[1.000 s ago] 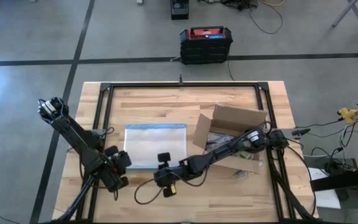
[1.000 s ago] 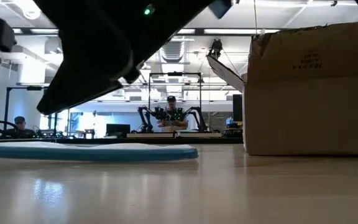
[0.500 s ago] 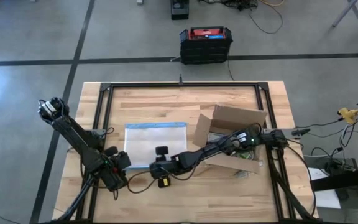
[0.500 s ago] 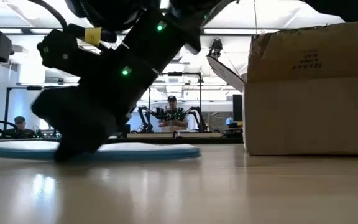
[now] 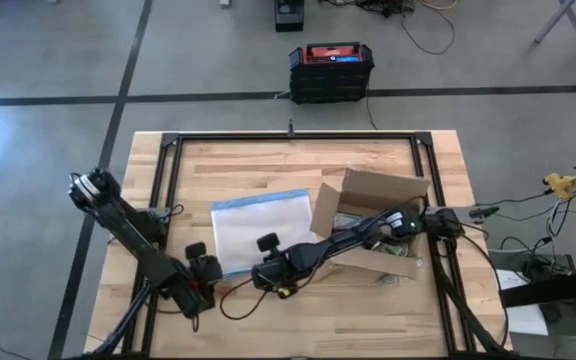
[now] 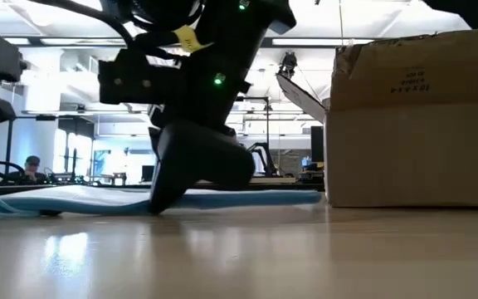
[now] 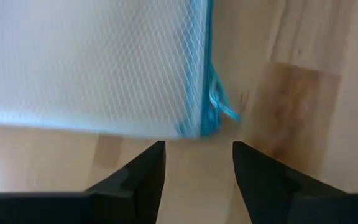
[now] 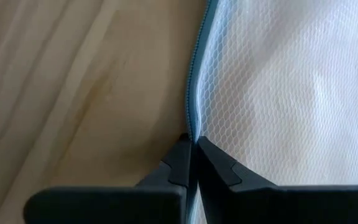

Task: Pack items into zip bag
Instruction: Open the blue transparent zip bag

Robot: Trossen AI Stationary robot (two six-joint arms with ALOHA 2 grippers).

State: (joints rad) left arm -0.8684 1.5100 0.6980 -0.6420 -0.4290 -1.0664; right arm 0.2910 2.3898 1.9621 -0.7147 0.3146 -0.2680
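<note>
While the right gripper (image 8: 193, 163) is pinching the blue edge of the bag (image 8: 278, 87), its two fingers (image 8: 178, 163) are pressing together with only the thin plastic between them, right at the bag's near edge. Seen from the low view, this gripper (image 6: 163, 199) is standing on the table (image 6: 239, 257) at the bag's (image 6: 247, 197) front, and the bag is lying flat behind it with one end lifting a little. From above, the right gripper (image 5: 260, 274) is sitting at the near edge of the bag (image 5: 261, 227), whose blue strip is running along the far side; the bag is lying slightly skewed on the table (image 5: 238, 160).

Beside the bag's near left corner, the left gripper (image 7: 197, 163) is hovering with its fingers (image 7: 143, 171) standing apart and nothing between them. That corner, with a loose blue tab, is lying just beyond its fingertips, not touching them. In the high view the left gripper (image 5: 206, 270) is waiting just off the bag's corner, close to the right gripper.

To the right of the bag, the box (image 5: 368, 215) is standing open with its flaps up, just beside the bag's right edge. In the low view the box (image 6: 417, 124) is rising well above the bag. Small whitish items (image 5: 351, 219) are showing inside the box; their shapes are too small to make out.

Beyond the bag and past the table's far edge, a black and red case (image 5: 331, 70) is sitting on the floor. In the low view a person (image 6: 31, 166) is showing far off in the room behind the bag.
</note>
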